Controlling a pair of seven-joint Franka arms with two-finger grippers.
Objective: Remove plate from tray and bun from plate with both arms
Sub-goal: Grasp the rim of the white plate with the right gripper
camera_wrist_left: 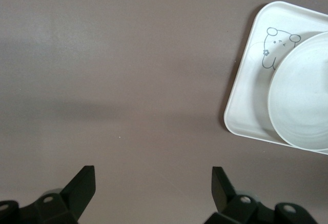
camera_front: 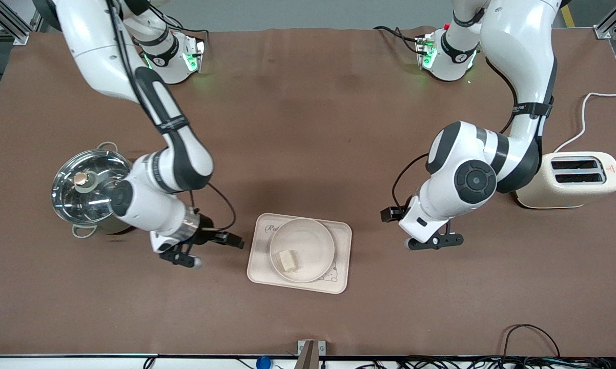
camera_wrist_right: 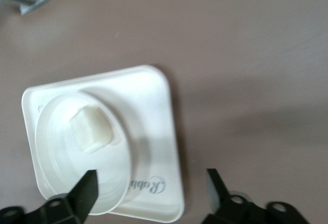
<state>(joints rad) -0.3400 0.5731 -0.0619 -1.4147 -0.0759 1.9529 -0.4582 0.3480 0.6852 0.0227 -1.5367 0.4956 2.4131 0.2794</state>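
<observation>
The round cream plate (camera_front: 315, 241) sits on the rectangular cream tray (camera_front: 340, 269) with a rabbit drawing. The pale bun (camera_front: 289, 260) lies in the plate. My right gripper (camera_front: 185, 256) is open and empty over bare table beside the tray, toward the right arm's end. Its wrist view shows the tray (camera_wrist_right: 159, 116), plate (camera_wrist_right: 54, 152) and bun (camera_wrist_right: 91, 128) past my right gripper (camera_wrist_right: 151, 188). My left gripper (camera_front: 436, 241) is open and empty over bare table toward the left arm's end. Its wrist view shows my left gripper (camera_wrist_left: 154, 185), tray corner (camera_wrist_left: 246, 106) and plate (camera_wrist_left: 302, 101).
A steel pot with a lid (camera_front: 88, 187) stands next to the right arm's wrist. A cream toaster (camera_front: 569, 179) with a white cable stands at the left arm's end. A small metal bracket (camera_front: 310, 352) sits at the table edge nearest the front camera.
</observation>
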